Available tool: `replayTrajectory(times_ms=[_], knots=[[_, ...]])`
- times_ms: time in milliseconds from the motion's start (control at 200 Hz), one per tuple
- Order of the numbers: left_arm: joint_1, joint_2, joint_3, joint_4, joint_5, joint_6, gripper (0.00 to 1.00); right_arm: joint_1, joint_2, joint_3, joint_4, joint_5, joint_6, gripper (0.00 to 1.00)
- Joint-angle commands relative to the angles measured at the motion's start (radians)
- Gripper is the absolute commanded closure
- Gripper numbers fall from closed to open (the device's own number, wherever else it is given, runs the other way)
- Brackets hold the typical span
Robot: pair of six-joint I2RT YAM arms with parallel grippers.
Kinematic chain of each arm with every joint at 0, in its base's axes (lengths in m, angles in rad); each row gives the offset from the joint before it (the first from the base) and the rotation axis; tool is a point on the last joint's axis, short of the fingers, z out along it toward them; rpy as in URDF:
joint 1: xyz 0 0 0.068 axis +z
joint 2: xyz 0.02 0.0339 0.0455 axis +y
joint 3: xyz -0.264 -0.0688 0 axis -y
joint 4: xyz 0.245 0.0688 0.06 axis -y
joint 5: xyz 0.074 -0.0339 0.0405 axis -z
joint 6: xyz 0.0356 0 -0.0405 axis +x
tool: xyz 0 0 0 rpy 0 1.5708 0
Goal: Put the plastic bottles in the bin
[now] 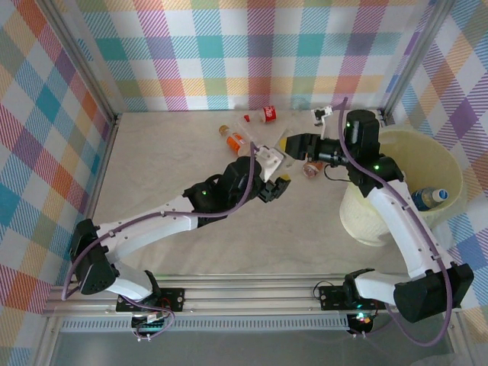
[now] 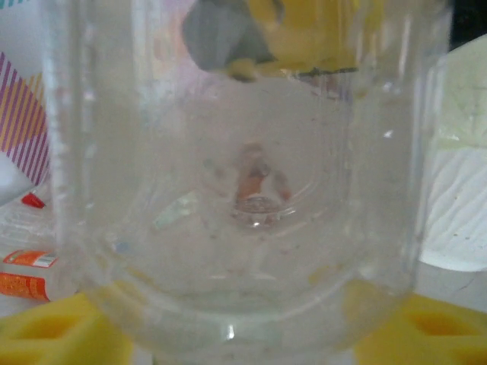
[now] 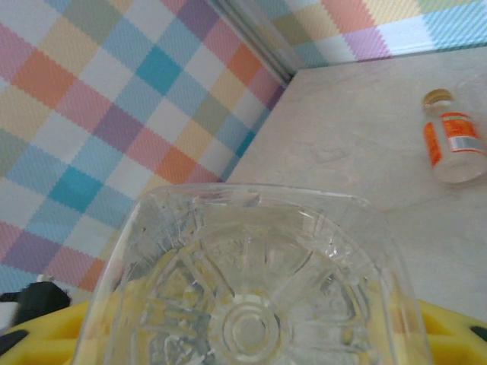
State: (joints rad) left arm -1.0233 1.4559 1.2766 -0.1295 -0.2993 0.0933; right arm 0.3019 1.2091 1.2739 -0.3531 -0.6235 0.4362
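Inside bin [image 1: 358, 217]: one blue-capped bottle [image 1: 429, 198]; right gripper [image 3: 251, 338] seemingly clamps clear bottle [image 3: 251, 266]; left gripper [image 2: 243, 338]: hold impossible to tell.

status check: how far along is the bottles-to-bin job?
Done: one blue-capped bottle lies in the bin. In hand: a clear bottle sits in the right gripper, apparently gripped; the left gripper flanks it too. To do: at least the orange-labelled bottle and red-labelled bottle on the table.

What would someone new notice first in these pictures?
The two arms meet mid-table, left gripper and right gripper both at one clear bottle that looms in both wrist views. At right stands the big cream bin with a blue-labelled bottle inside; an orange-labelled bottle lies on the table beyond.
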Motion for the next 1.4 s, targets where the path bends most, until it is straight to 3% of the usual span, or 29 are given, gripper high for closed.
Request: replayTrajectory(times_ms=[0,100,260,605,860,1255,1395], knots=[[0.011,0.008,0.032,-0.021,-0.033,-0.036,0.1,0.005,-0.036,0.027,-0.029,0.114,-0.066,0.6],[0.032,-0.007,0.005,0.005,0.012,-0.052,0.0,0.005,-0.059,0.029,-0.063,0.224,-0.117,0.63],[0.059,-0.054,-0.075,0.089,0.052,-0.079,0.0,0.004,-0.1,0.043,-0.099,0.357,-0.179,0.64],[0.123,-0.086,-0.134,0.089,-0.147,-0.206,0.0,0.005,-0.24,0.035,-0.076,0.68,-0.328,0.69],[0.164,-0.086,-0.158,0.085,-0.205,-0.295,0.0,0.004,-0.365,-0.01,0.026,0.879,-0.43,0.71],[0.219,-0.086,-0.176,0.065,-0.207,-0.394,0.0,0.005,-0.357,0.011,-0.032,1.215,-0.612,0.72],[0.237,-0.079,-0.178,0.059,-0.199,-0.415,0.0,0.004,-0.283,0.072,-0.139,1.388,-0.671,0.72]])
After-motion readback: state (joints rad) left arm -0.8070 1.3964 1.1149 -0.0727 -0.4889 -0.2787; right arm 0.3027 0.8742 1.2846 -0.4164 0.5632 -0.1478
